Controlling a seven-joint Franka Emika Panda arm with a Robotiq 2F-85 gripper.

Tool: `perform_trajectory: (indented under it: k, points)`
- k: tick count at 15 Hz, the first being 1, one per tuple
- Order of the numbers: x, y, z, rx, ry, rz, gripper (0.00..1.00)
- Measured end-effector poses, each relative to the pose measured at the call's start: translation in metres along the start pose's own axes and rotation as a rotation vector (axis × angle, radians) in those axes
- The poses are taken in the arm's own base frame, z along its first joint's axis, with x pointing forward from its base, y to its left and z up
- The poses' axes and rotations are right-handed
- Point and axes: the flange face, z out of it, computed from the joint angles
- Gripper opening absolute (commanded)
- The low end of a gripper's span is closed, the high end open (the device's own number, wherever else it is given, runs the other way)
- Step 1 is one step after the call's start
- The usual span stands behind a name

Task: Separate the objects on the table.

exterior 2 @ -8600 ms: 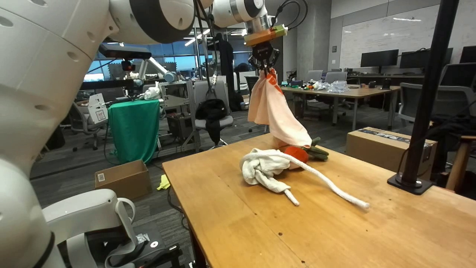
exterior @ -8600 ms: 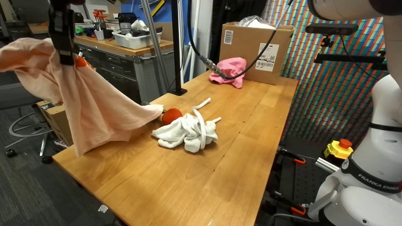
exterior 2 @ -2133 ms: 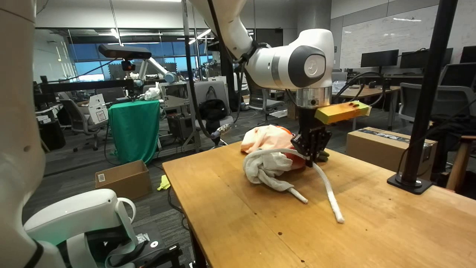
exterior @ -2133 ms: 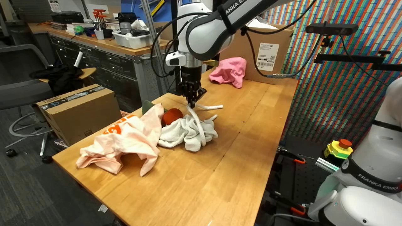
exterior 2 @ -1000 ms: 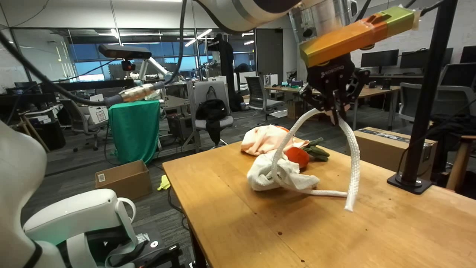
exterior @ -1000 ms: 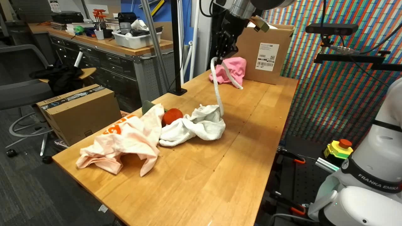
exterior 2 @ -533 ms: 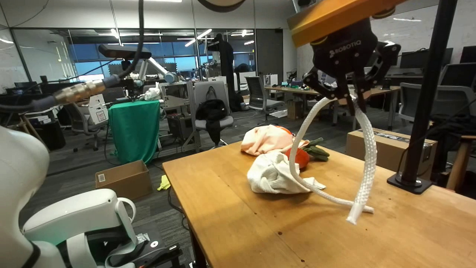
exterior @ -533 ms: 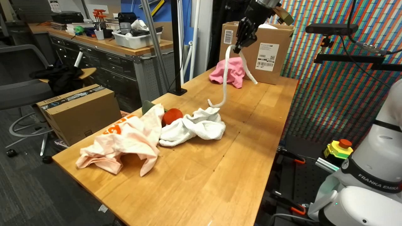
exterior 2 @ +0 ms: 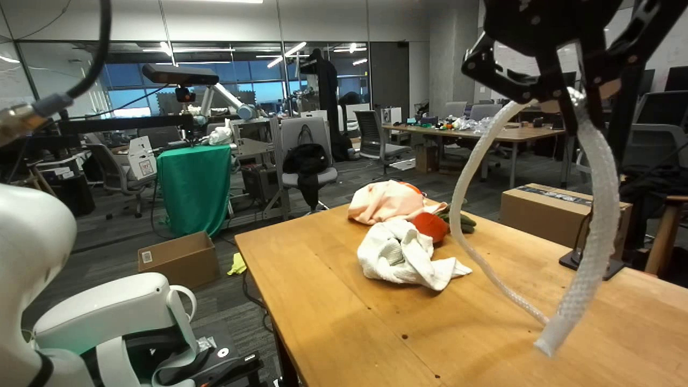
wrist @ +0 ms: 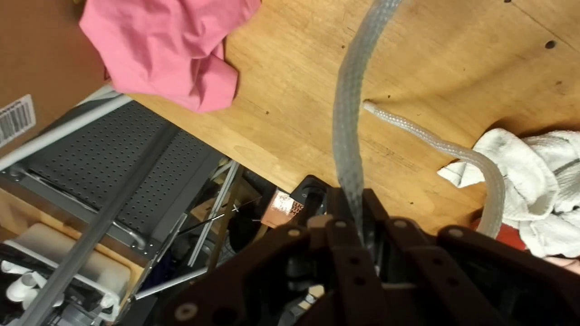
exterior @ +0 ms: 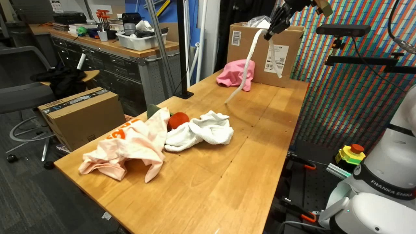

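Pinching a white rope (exterior 2: 606,188) between all-but-closed fingers (wrist: 349,271), well apart from the white cloth (exterior: 208,131) on the table (exterior: 201,195). Just beside that cloth: red-and-green plush toy (exterior: 178,121), peach cloth (exterior: 136,146). Well away from it: pink cloth (exterior: 232,76) before a cardboard box (exterior: 260,53), with a black post (exterior: 183,52) between, at the table edge. Partly hidden by white and peach cloth — the toy. Cut off at the top in an exterior view — the gripper (exterior 2: 583,126). Hard to tell: contact of rope and table.

Dark workbench (exterior: 107,63) in exterior view bears white tub (exterior: 139,43), cup (exterior: 103,36), red-handled tools (exterior: 103,16). Taped box (exterior: 87,120) and office chair (exterior: 19,96) stand in front of workbench; black post (exterior: 182,48), labelled carton (exterior: 259,53) to its right.
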Motion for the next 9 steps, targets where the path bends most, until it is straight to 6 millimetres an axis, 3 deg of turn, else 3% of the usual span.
perform_trajectory:
  k: [4,9]
  points:
    - [-0.02,0.01,-0.013,-0.009,0.02,0.047,0.05]
    - [-0.022,0.004,0.015,0.047,-0.041,0.127,0.05]
